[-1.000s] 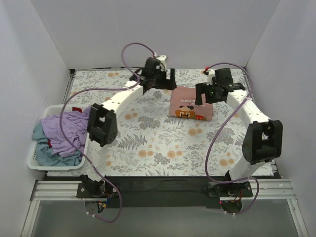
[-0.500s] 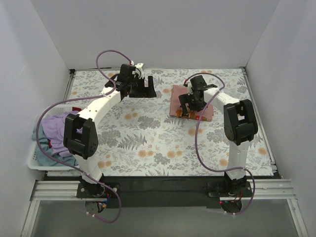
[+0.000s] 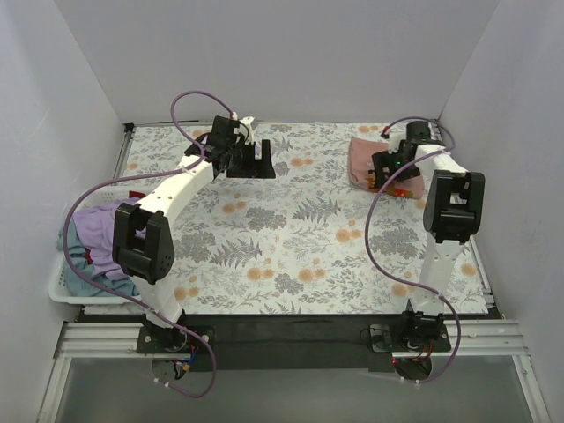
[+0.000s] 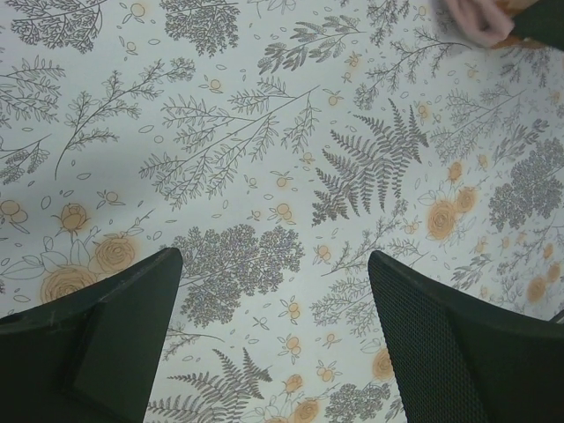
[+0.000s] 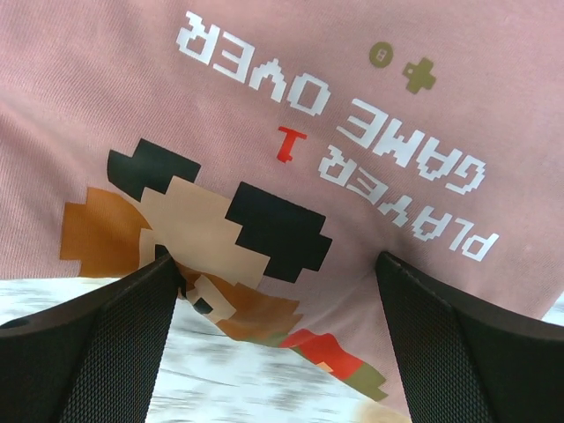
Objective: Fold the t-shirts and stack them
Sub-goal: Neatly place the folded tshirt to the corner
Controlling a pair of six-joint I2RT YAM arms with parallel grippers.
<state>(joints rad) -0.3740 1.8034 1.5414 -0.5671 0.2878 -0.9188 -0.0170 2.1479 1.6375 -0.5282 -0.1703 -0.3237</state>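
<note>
The folded salmon-pink t-shirt (image 3: 359,152) with a pixel-game print lies at the back right of the table. My right gripper (image 3: 388,167) is open, its fingers spread wide and set down on the shirt's near edge. In the right wrist view the shirt (image 5: 264,115) fills the frame between the open fingers of the gripper (image 5: 273,264). My left gripper (image 3: 253,163) is open and empty above the bare table at the back centre-left (image 4: 273,260). A corner of the pink shirt (image 4: 476,19) shows in the left wrist view. A lavender t-shirt (image 3: 110,231) and a teal one (image 3: 81,275) lie crumpled in the basket.
The white plastic basket (image 3: 60,289) stands at the table's left edge. White walls close in the back and both sides. The floral tablecloth (image 3: 291,238) covers the table. Purple cables loop over both arms.
My right gripper has moved to the back right and the folded pink shirt has slid there with it. My left gripper swung left from the shirt earlier and now holds still.
</note>
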